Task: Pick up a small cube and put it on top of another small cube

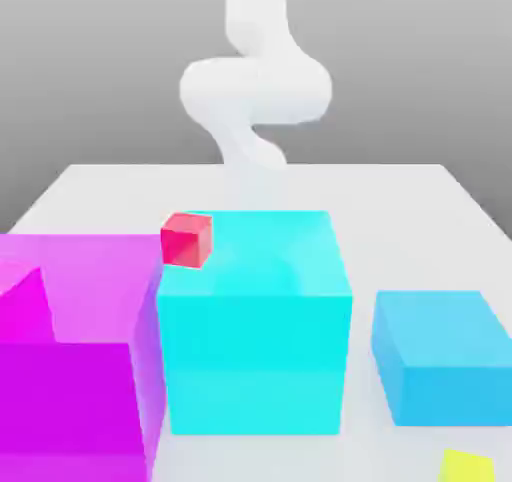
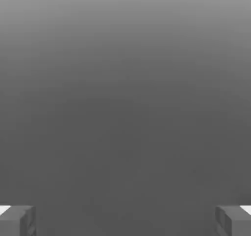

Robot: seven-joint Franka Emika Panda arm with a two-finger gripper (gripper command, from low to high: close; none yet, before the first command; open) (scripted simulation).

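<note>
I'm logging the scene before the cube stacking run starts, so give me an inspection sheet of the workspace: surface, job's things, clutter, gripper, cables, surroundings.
Surface: white table, flat, bare at the far side but for the arm.
Job's things: small red cube, seen at the cyan block's upper corner on the exterior view's left; whether it touches the block I cannot tell. A yellow piece shows at the near edge, cut off by the frame.
Clutter: large cyan block in the middle, magenta block on the exterior view's left, blue block on its right.
Gripper: gripper open, fingers wide apart, nothing between them.
Cables: nothing seen.
Surroundings: plain grey backdrop; white arm rises behind the cyan block.
</note>
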